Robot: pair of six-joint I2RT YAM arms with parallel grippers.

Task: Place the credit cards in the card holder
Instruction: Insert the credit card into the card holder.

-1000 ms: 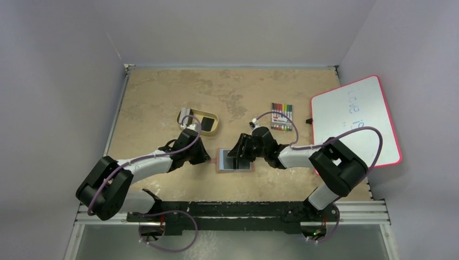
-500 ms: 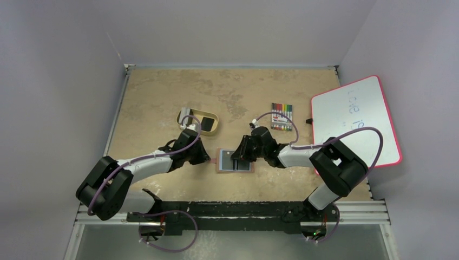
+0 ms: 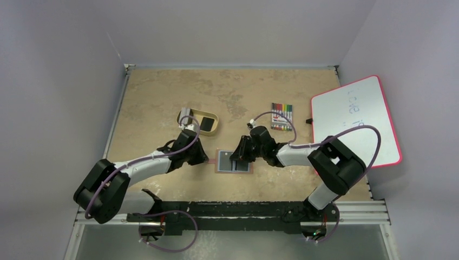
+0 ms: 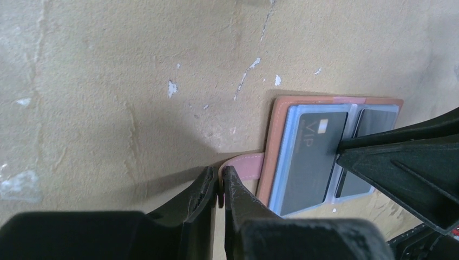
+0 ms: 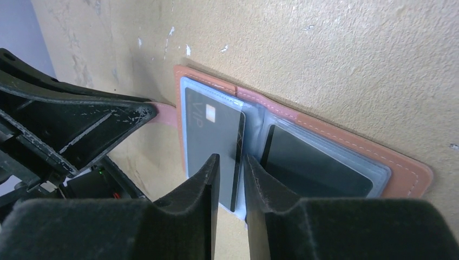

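Right wrist view shows the small brown leather card holder lying open and flat, its blue-grey pockets facing up. A black VIP card sits in one pocket and a second dark card in the other. The right gripper stands over the VIP card's inner edge with its jaws nearly together; whether they pinch the card is unclear. The left gripper is clamped on the holder's pinkish-brown strap. From above, the holder lies on the mottled tan worktop about midway along, nearer the near edge. A tan oval tray sits toward the left edge, a pack of coloured markers toward the right, and a red-framed whiteboard lies at the right edge.
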